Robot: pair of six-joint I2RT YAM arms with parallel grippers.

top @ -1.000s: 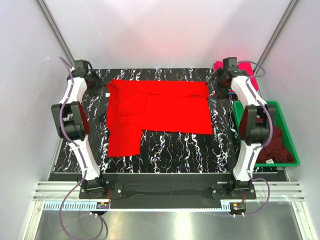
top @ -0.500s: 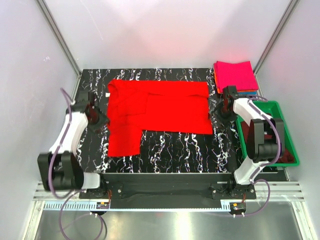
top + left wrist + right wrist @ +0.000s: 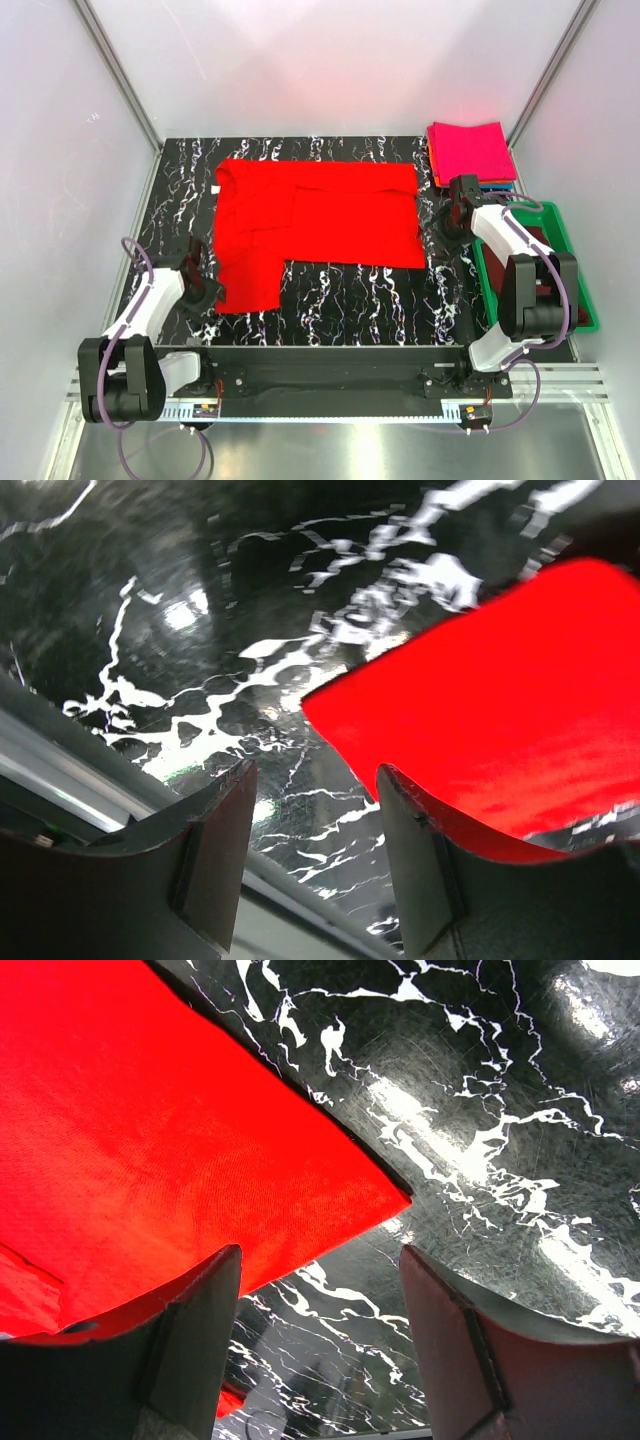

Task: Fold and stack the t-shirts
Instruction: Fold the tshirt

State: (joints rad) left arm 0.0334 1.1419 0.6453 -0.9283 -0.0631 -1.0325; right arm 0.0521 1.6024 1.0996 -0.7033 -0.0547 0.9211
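A bright red t-shirt (image 3: pixel 320 215) lies partly folded on the black marbled table (image 3: pixel 350 295). My left gripper (image 3: pixel 205 290) is open and empty, low over the table just left of the shirt's near left corner. In the left wrist view that red corner (image 3: pixel 480 680) lies straight ahead of the gripper (image 3: pixel 315 850). My right gripper (image 3: pixel 455 215) is open and empty beside the shirt's right edge. In the right wrist view the shirt's corner (image 3: pixel 200 1130) lies ahead and slightly to the right of the gripper's middle. A folded magenta-pink t-shirt (image 3: pixel 470 150) tops a stack at the back right.
A green bin (image 3: pixel 548 206) stands at the right edge of the table. A dark maroon shirt (image 3: pixel 582 305) lies in it, mostly hidden by my right arm. The table's metal front rail (image 3: pixel 90 780) runs close behind the left gripper.
My left gripper has swung from the table's back left corner down to the shirt's near left corner. My right gripper has come from the back right to beside the shirt's right edge.
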